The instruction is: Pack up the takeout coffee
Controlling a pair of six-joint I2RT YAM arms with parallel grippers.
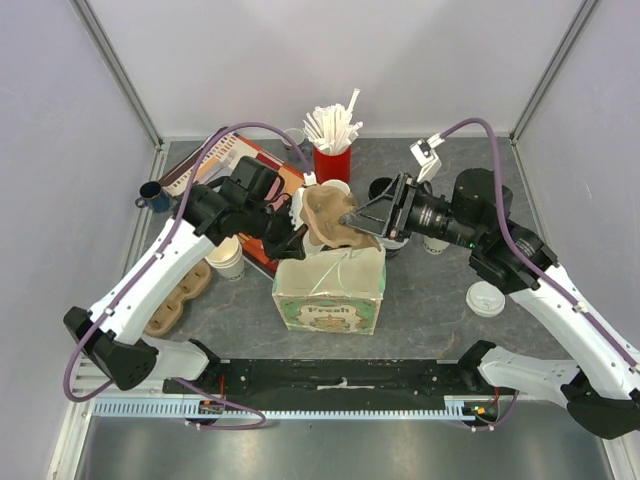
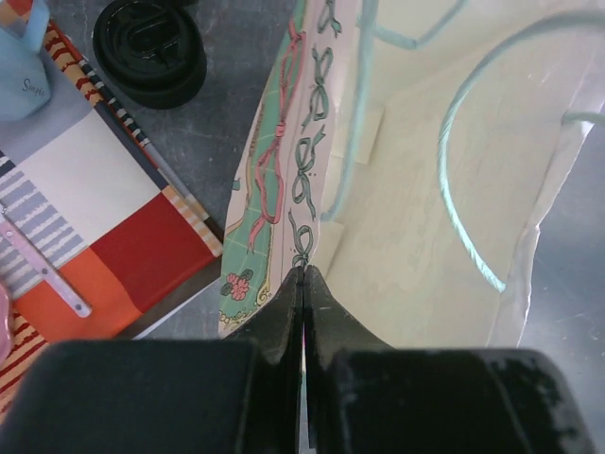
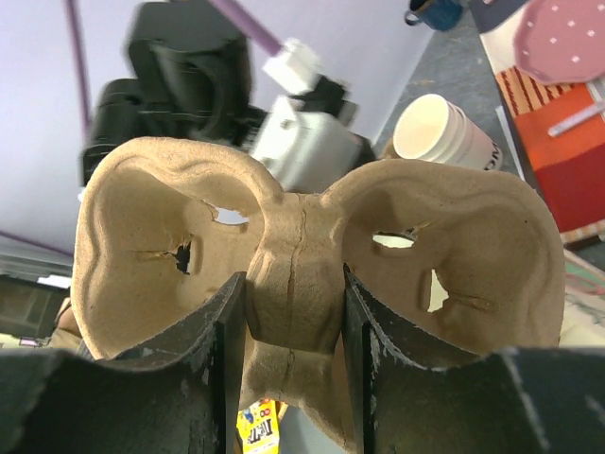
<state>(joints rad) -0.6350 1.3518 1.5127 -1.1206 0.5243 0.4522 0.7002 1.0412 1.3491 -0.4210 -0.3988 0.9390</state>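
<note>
I read "Fresh" in green lettering on the front of the paper bag (image 1: 328, 312). The script on the light-blue mug (image 2: 19, 80) is too small to make out.

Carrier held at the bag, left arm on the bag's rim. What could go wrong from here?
1. The left end effector pinches only a thin edge of the paper bag; a push from the cup carrier might tear it or tip the bag.
2. The bag's string handles hang inside and could snag the carrier.
3. The right end effector grips only the carrier's narrow middle, so it may pivot.
</note>
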